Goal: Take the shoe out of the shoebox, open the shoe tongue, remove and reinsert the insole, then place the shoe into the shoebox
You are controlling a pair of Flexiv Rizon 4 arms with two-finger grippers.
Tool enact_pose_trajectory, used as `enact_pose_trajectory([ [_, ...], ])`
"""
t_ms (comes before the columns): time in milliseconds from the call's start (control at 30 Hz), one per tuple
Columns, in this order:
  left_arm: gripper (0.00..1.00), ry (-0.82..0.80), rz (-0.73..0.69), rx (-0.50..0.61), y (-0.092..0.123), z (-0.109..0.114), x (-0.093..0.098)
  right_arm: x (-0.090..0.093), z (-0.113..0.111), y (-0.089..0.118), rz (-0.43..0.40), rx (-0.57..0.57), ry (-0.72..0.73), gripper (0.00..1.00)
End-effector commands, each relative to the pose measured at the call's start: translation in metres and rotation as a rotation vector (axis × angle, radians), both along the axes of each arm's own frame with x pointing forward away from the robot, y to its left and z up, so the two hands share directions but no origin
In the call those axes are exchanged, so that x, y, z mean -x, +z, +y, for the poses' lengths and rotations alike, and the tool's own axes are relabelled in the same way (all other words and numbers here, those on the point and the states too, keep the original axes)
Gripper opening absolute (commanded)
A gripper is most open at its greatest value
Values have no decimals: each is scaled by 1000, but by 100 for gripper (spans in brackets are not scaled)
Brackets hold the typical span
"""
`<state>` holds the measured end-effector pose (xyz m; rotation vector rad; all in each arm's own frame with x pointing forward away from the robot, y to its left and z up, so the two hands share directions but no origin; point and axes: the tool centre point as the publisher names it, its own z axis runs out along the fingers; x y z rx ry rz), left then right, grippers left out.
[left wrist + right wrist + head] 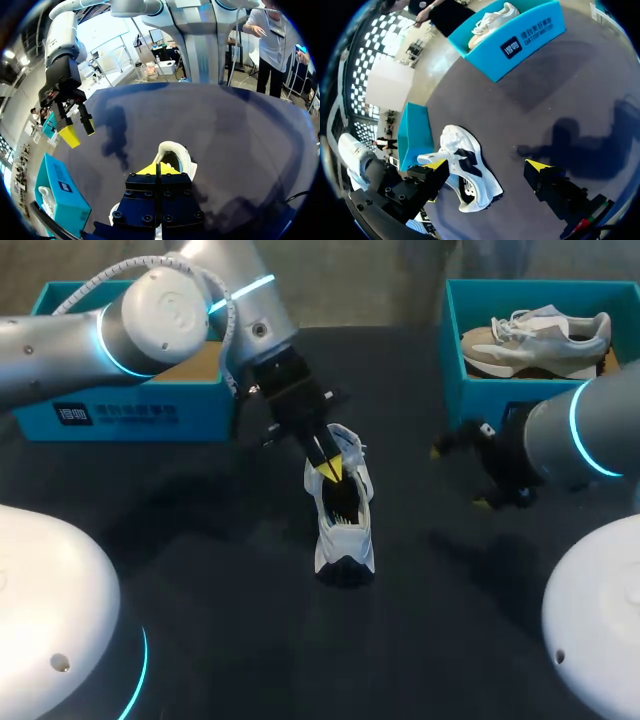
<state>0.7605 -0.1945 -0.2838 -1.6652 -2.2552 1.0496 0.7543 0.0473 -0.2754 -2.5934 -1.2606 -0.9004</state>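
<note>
At mid-table: I see the shoe [347, 525], white with a dark heel. It lies on the dark table [200, 570], opening toward the near edge and toe toward the far side.
Left arm: my left gripper [333, 468] comes in from the far left and stands over the far end of the shoe, its yellow tips down in the opening.
Left tool: narrow. Its own wrist camera shows the left gripper [157, 169] with both finger blocks pressed together and a curved white edge of the shoe [175, 150] just ahead. I cannot tell whether anything is pinched between them.
Right arm: my right gripper [458, 476] hangs right of the shoe, well apart from it, near the front wall of the right shoebox [470, 390].
Right tool: wide, with nothing gripped. Its own camera shows the right gripper [487, 165] spread, with the shoe [470, 175] on the table beyond the fingers.
Left shoebox [130, 415]: blue, at the far left, partly behind my left arm.
Right shoebox contents: a second shoe [535, 340], pale, lying on its side.
</note>
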Motion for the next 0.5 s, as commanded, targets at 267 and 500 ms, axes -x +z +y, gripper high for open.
enact_pose_trajectory([
  [267, 0, -3, 11, 3, -3, -1, 1, -9, -13, 15, 526, -365, 381, 100],
  [500, 0, -9, 9, 6, -2, -1, 3, -10, -14, 16, 527, -365, 387, 100],
])
